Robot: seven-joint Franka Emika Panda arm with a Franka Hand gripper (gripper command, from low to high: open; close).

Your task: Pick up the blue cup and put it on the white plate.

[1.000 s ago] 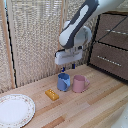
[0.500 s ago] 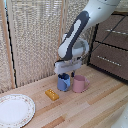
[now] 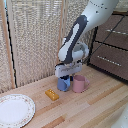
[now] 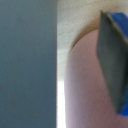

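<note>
In the exterior view the blue cup (image 3: 63, 85) stands on the wooden table, just beside the pink mug (image 3: 80, 84) on the exterior view's right. My gripper (image 3: 65, 76) is low over the blue cup, its fingers reaching down at the rim. The wrist view is very close and blurred: the blue cup's wall fills one side, and a dark finger (image 4: 107, 65) with a blue edge stands on the other. Pink mug (image 4: 85, 90) and wood show in the gap between them, and the jaws stand apart. The white plate (image 3: 15, 110) lies far off at the exterior view's lower left.
A small yellow block (image 3: 52, 94) lies on the table between the cup and the plate. A slatted screen (image 3: 35, 40) stands behind the table, and a dark drawer cabinet (image 3: 110, 50) is at the exterior view's right.
The arm has come down from above the two mugs, and the gripper now sits at the blue cup's rim. The cup, mug, block and plate have not moved.
</note>
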